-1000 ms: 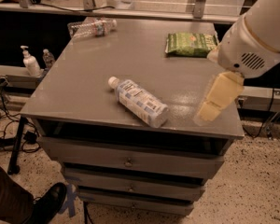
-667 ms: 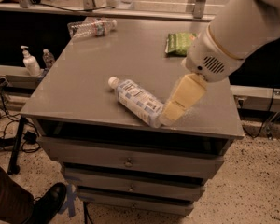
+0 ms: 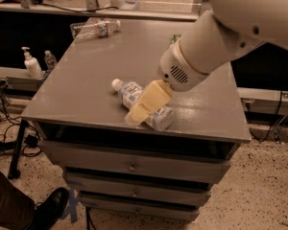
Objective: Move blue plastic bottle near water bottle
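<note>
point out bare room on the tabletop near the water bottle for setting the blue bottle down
Bare tabletop runs from the water bottle at the back-left corner down to the blue plastic bottle. Crowded at front centre, where the gripper hangs over that bottle.

Grey table with drawers stacked below, gripper low over its near middle; white pump dispenser and small bottle on left ledge, cables on left floor, black shoe near left, speckled floor.
</note>
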`<state>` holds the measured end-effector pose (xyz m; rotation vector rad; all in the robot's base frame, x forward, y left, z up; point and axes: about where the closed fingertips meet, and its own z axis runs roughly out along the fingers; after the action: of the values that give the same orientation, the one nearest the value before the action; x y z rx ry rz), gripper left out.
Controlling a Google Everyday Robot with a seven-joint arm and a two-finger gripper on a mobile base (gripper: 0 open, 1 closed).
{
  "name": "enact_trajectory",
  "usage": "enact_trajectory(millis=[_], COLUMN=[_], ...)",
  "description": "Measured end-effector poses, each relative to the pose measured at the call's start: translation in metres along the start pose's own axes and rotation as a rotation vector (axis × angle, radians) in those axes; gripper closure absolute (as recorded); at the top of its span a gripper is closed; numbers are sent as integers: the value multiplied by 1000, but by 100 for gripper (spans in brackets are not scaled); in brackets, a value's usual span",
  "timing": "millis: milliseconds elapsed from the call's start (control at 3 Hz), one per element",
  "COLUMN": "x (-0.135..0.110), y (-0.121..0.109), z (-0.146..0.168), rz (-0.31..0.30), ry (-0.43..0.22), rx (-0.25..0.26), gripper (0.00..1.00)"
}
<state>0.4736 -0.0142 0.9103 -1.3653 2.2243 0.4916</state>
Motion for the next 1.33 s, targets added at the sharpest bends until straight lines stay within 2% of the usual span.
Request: enact_trajectory(millis=[333,667,1000,1333], x=[-7,-3,8,19], y=[0,-17,-35,-45], z=[25,45,60,70], rz=[-12,-22,-16,10], ry=[-37,-47,-23,6], rx=[65,145,197,207], gripper=[0,0,0,16])
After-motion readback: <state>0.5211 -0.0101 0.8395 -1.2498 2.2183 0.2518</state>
